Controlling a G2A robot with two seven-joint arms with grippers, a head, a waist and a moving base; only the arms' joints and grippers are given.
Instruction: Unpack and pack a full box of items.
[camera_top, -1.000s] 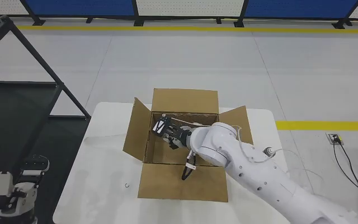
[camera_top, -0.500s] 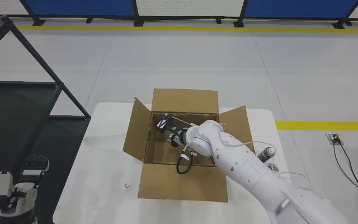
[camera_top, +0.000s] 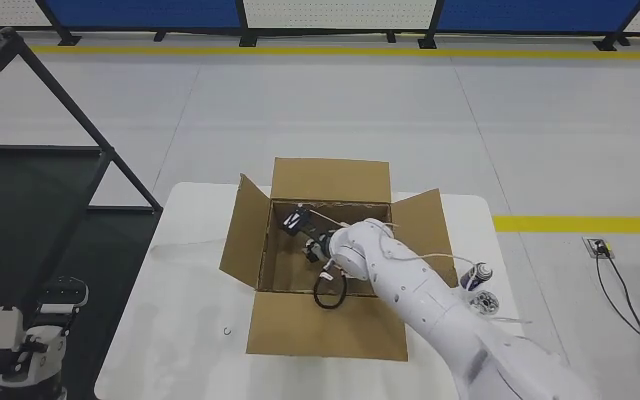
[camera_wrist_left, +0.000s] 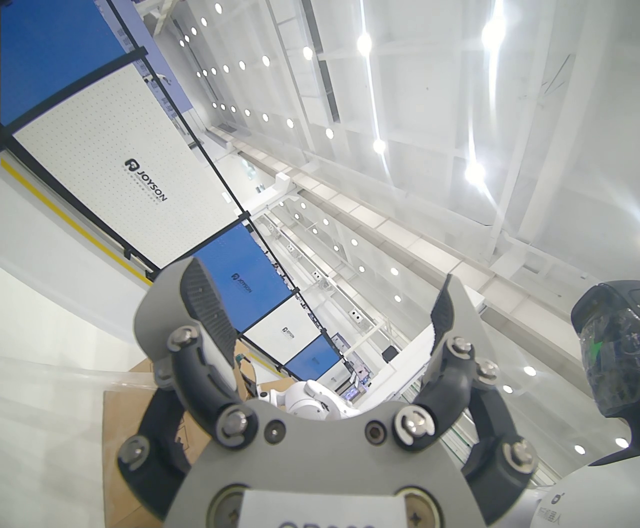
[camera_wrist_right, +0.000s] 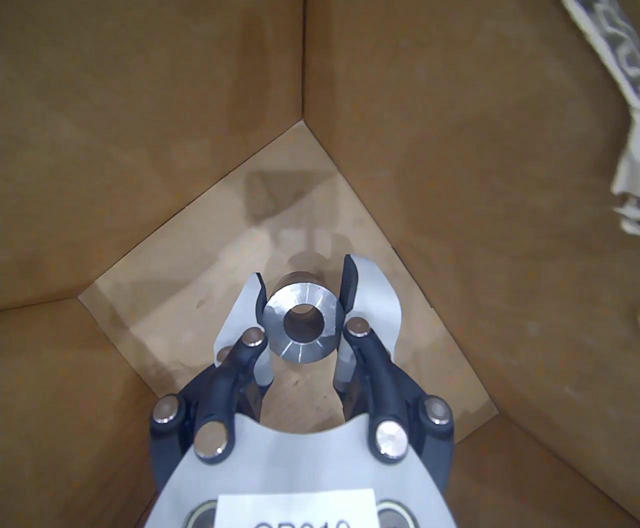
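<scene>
a small ring (camera_top: 228, 331) lies on the bench (camera_top: 190, 300) toward its front-left corner, well apart from the open cardboard box (camera_top: 330, 180), which sits mid-bench with its four flaps folded out. the left hand (camera_wrist_left: 322, 290) points up at the ceiling lights, its fingers spread wide with nothing between them. the right arm is down inside the box, toward its back-left corner. the right hand (camera_wrist_right: 303, 300) is clamped on a short steel cylinder (camera_wrist_right: 303, 345) with a hole through its middle, over the box floor. i cannot tell whether the cylinder touches the floor. a crinkled pale wrapper (camera_wrist_right: 627, 100) lies against a box wall. near the bench's right edge is a dark-topped can (camera_top: 477, 273), with a small round thing (camera_top: 487, 301) just beside it.
</scene>
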